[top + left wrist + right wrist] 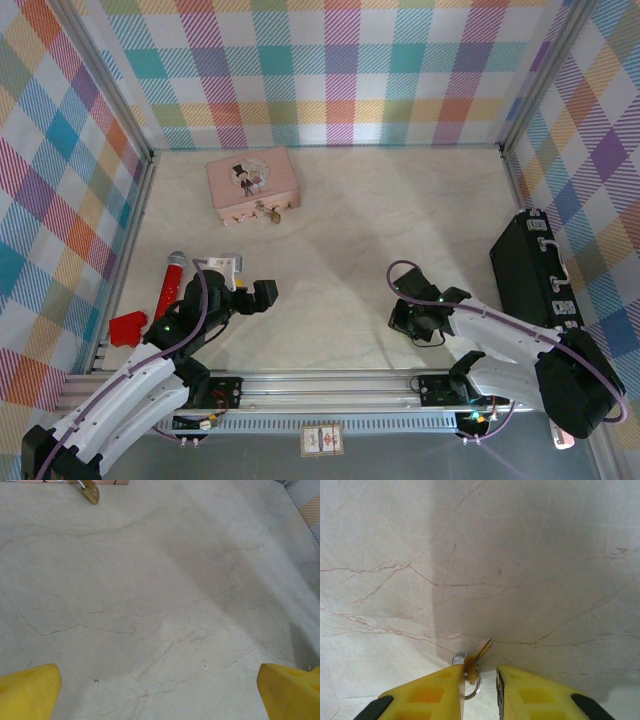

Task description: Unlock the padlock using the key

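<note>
The tiny brass padlock (268,212) lies on the table against the front of the pink case (252,185); in the left wrist view the padlock (91,491) sits at the top edge, far ahead. My left gripper (160,695) stands wide open over bare table, its yellow fingertips (27,692) at the frame's corners. In the top view the left gripper (250,287) is at the front left. My right gripper (412,318) is down at the table, front right. Between its yellow fingers (480,680) is the small key (477,656) on a silver ring (474,689), leaning on the left finger; a gap separates it from the right finger.
A red microphone-like stick (170,285) and a red block (127,328) lie by the left wall. A black case (535,280) stands along the right wall. Checked walls enclose the table on three sides. A small card (322,438) sits below the front rail.
</note>
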`<state>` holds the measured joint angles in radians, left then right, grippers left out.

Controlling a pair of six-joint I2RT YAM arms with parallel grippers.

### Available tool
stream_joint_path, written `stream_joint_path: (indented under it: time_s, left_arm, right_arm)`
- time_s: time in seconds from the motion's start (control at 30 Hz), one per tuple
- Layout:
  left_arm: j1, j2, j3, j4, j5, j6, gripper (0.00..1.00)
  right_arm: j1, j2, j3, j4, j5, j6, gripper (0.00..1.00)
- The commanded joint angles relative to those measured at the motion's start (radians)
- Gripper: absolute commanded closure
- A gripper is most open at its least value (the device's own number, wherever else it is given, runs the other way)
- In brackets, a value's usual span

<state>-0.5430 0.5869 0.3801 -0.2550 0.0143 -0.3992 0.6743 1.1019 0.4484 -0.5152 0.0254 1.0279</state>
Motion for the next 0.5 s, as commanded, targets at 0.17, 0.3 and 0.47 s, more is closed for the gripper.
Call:
stream_joint_path:
  time_s: [0.17, 0.3, 0.47]
  left_arm:
    - [-0.011, -0.012, -0.014, 0.023, -0.008, 0.005, 0.0]
    - [-0.01, -0.011, -0.014, 0.023, -0.009, 0.005, 0.0]
    - [-0.011, -0.013, -0.014, 0.022, -0.01, 0.005, 0.0]
  right_arm:
    - [0.016, 0.017, 0.028, 0.009, 0.007, -0.016, 0.76]
    - [0.018, 0.007, 0.037, 0.001, 0.02, -0.026, 0.77]
    - [0.017, 0.019, 0.054, -0.011, 0.024, -0.03, 0.77]
